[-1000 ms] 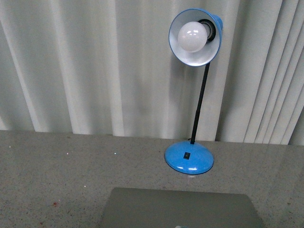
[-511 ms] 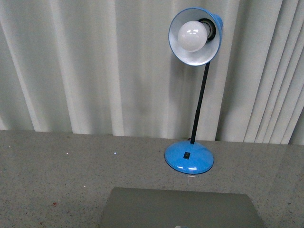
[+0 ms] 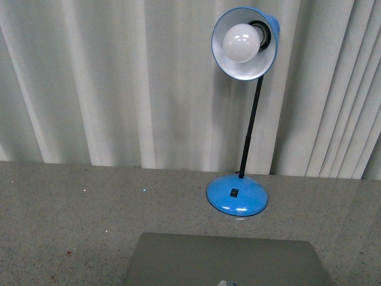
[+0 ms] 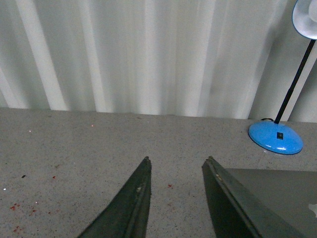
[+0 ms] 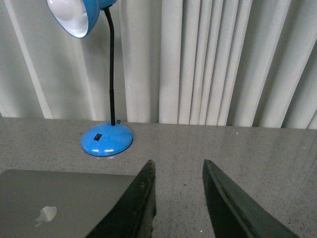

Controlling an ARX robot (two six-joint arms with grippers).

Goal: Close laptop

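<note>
- Lying flat on the speckled grey stone-look tabletop (image 3: 71,220) is the slim silver-grey metal laptop (image 3: 226,259), lid down, plain grey lid facing up; the front view shows it at the near edge of the table, only its far portion in frame.
- A shiny apple logo (image 5: 46,214) shows on the lid in the right wrist view; a sliver of it appears at the lower frame edge in the front view.
- Beyond the laptop stands a blue desk lamp with a round blue base (image 3: 237,196), a thin black stem and a blue shade holding a white bulb (image 3: 241,43). The base sits just behind the laptop's far edge, apart from it.
- White vertical pleated curtains (image 3: 119,83) close off the back of the table.
- Left gripper (image 4: 176,166): two dark tapered fingers (image 4: 133,198) parted with a clear gap, nothing between them. It hangs above the tabletop near the laptop's left corner; contact with the lid cannot be determined.
- Right gripper (image 5: 177,168): two dark fingers (image 5: 218,198) likewise spread apart, nothing held. It sits beside the laptop's right edge over bare tabletop.
- Small reddish specks (image 4: 20,208) mark the tabletop to the left of the left gripper.
- Neither arm appears in the front view.
</note>
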